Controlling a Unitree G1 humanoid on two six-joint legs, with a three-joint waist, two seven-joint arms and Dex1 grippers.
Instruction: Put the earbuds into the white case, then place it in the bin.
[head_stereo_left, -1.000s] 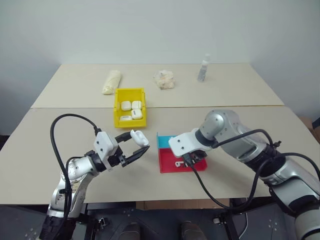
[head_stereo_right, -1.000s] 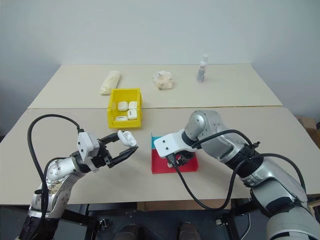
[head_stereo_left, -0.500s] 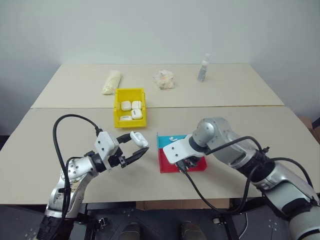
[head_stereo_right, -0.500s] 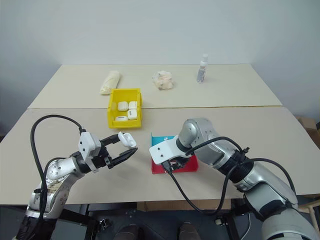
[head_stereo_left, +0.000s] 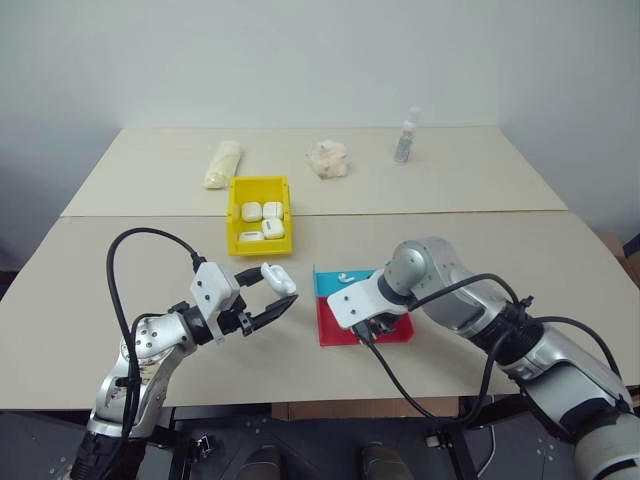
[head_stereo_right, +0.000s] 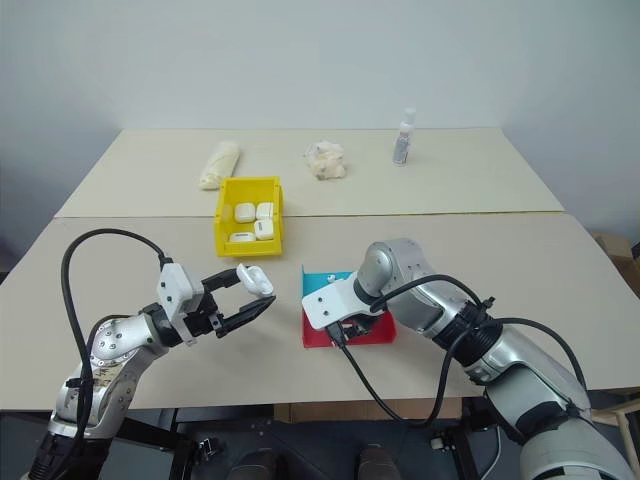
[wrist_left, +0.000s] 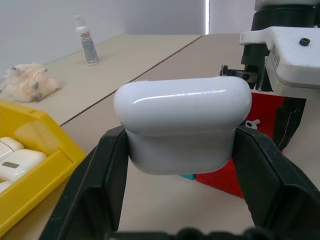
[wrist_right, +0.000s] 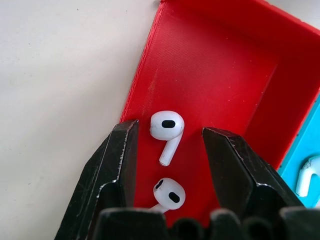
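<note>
The glossy white rounded case (wrist_left: 183, 125) is clamped between the left fingers (wrist_left: 107, 175); two tiny white earbuds (wrist_right: 166, 129) are seen between the parted right fingers (wrist_right: 121, 160), in the shallow red tray (wrist_right: 220, 65).

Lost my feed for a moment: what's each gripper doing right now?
Left gripper: shut on the white case.
Right gripper: open, fingers either side of two earbuds in the red tray.

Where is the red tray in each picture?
Left eye view: the red tray lies low in the middle, partly under the right gripper.
Right eye view: red tray, again low in the middle under that gripper.
Left wrist view: a red corner behind the held white case.
Right wrist view: red floor holding two earbuds.
Shared landmark: the blue tray touching it.
</note>
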